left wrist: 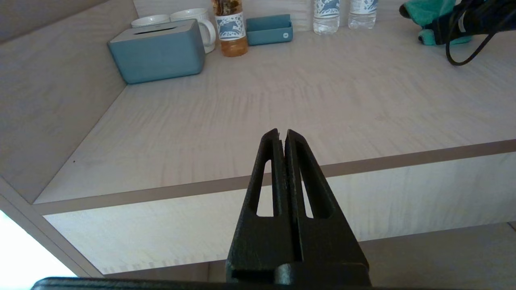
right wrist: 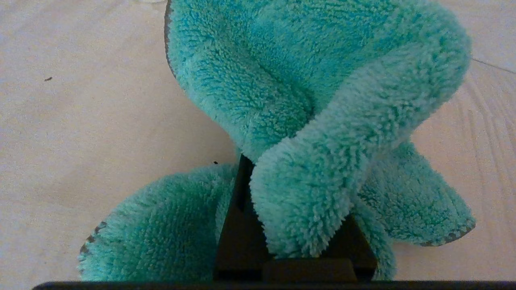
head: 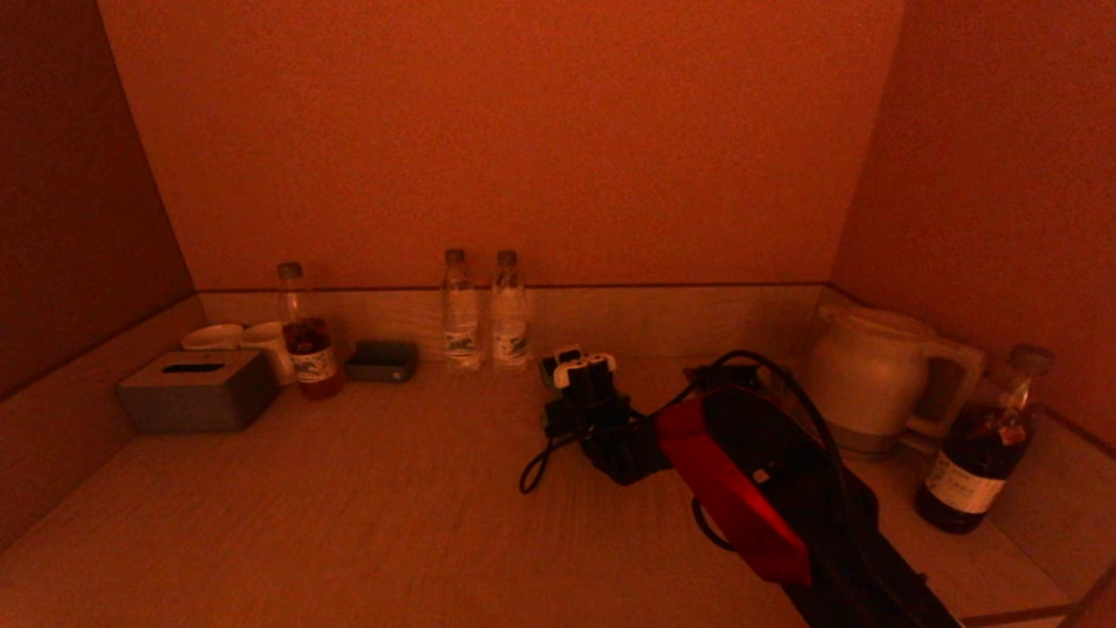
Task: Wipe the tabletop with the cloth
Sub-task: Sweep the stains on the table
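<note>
My right gripper (right wrist: 290, 209) pinches the cloth (right wrist: 306, 100), its folds bunched over my fingers so I can drag it across the tabletop (head: 349, 506); in the head view it sits right of centre, near the two water bottles (head: 484, 310) at the back wall. My left gripper (left wrist: 282, 137) waits off the table's front edge, fingers pressed together on nothing. Everything else hugs the walls, I judge to leave the middle free: tissue box (head: 196, 391), two cups (head: 240, 340) and a bottle (head: 305, 344) of dark drink at left; kettle (head: 872, 379) and a dark-filled bottle (head: 985, 445) at right
</note>
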Robot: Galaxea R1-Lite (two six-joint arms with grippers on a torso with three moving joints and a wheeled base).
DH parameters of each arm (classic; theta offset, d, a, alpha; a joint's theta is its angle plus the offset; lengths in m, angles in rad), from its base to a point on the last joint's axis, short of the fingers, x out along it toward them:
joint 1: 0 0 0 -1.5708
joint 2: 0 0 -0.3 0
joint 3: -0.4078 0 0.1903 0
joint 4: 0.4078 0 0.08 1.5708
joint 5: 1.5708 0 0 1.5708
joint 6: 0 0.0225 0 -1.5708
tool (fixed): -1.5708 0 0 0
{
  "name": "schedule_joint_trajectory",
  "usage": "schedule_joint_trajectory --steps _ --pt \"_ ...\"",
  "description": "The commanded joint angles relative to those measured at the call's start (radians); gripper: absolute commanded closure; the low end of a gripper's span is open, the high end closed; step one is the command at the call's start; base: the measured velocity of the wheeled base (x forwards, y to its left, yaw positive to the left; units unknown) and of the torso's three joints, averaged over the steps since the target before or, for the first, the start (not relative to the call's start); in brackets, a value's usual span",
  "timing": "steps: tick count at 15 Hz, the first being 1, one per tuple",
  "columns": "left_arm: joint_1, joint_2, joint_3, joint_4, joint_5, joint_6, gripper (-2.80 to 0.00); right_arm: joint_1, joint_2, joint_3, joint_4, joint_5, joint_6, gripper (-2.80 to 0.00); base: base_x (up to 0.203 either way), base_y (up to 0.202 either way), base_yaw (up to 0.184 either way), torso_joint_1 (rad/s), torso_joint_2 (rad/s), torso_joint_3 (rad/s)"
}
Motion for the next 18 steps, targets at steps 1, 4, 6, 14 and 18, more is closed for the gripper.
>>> schedule_joint_trajectory --steps 1,4,6,14,18 --pt "0.0 0.0 0.0 0.0 0.001 0.0 0.0 0.0 0.027 0.001 0.004 -0.002 -0.004 0.0 0.0 0.0 0.0 0.0 0.0 0.0" --pt "0.0 0.0 0.0 0.0 0.001 0.0 0.0 0.0 0.03 0.001 0.004 -0.002 -0.005 0.0 0.0 0.0 0.0 0.0 0.0 0.0" --pt "0.0 0.0 0.0 0.0 0.001 0.0 0.0 0.0 0.04 0.002 0.004 -0.002 -0.006 0.0 0.0 0.0 0.0 0.0 0.0 0.0" --pt "0.0 0.0 0.0 -0.001 -0.001 0.0 0.0 0.023 0.018 0.025 0.001 -0.003 -0.006 0.0 0.0 0.0 0.0 0.0 0.0 0.0" --pt "0.0 0.0 0.0 0.0 0.001 0.0 0.0 0.04 0.01 0.014 0.005 -0.003 -0.01 0.0 0.0 0.0 0.0 0.0 0.0 0.0"
